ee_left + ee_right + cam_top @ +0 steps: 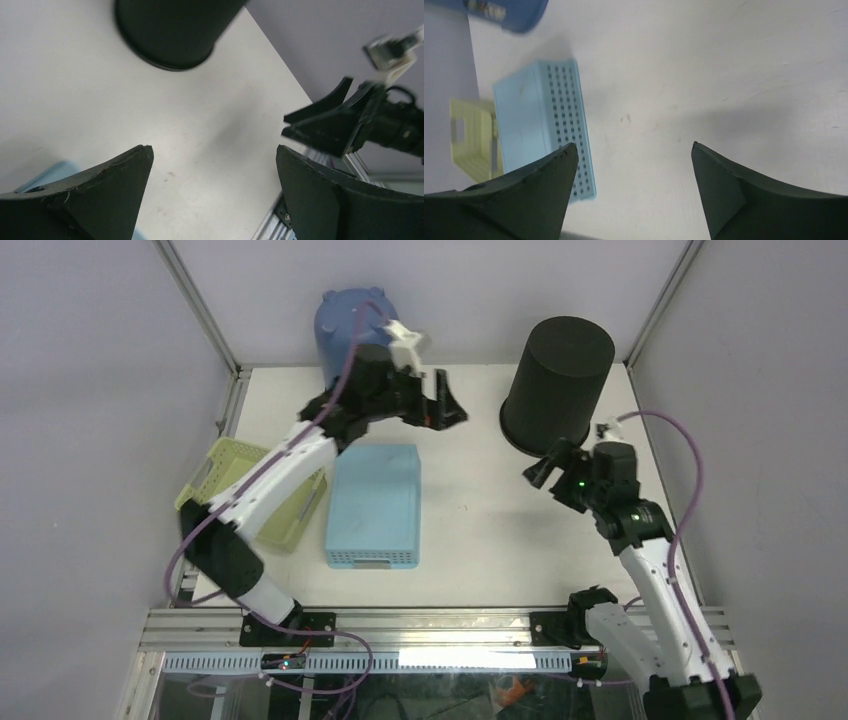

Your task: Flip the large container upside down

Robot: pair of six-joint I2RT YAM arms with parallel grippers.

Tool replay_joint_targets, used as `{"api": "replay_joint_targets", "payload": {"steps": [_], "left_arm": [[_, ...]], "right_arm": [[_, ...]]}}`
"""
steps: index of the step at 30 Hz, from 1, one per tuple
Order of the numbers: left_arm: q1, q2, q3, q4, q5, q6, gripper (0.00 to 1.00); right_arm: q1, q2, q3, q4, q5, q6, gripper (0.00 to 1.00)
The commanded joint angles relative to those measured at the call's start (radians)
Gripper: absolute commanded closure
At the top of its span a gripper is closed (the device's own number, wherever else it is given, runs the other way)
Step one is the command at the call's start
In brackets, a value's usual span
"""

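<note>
1. Currently the large black container (557, 385) stands at the far right of the table (480, 530), with its closed end up and its wider rim down on the surface.
2. The left gripper (446, 406) hangs in the air over the far middle of the table, to the left of the container and apart from it. Its jaws are spread wide and hold nothing.
3. The right gripper (540, 471) is just in front of the container's rim, near it but not touching. Its jaws are also wide apart and empty.
4. A light blue perforated basket (374, 505) lies bottom up in the middle of the table, on the near side of the left gripper.
5. A yellow-green basket (225, 465) sits at the left edge, partly hidden by the left arm.
6. A blue round container (345, 325) stands at the far left corner, behind the left gripper.
</note>
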Motion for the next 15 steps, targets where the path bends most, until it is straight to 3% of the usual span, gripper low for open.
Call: {"api": "replay_joint_targets", "payload": {"steps": [1,4,6,15], "left_arm": [[0.147,-0.253,-0.196,-0.184,-0.249,-0.016,0.01],[0.212,-0.353,-0.295,-0.262,-0.352,-0.044,0.01],[0.232,-0.375,-0.354,-0.308,-0.42,-0.072,0.01],[0.267,-0.468,-0.546,-0.34,-0.559,-0.242,0.01]], "right_arm": [[0.354,0.123,0.006,0.173,0.145,0.066,0.12],[0.513,0.277,0.071,0.199,0.242,0.081,0.11],[0.554,0.351,0.12,0.211,0.258,0.092,0.11],[0.559,0.341,0.173,0.182,0.366,0.039,0.07]]}}
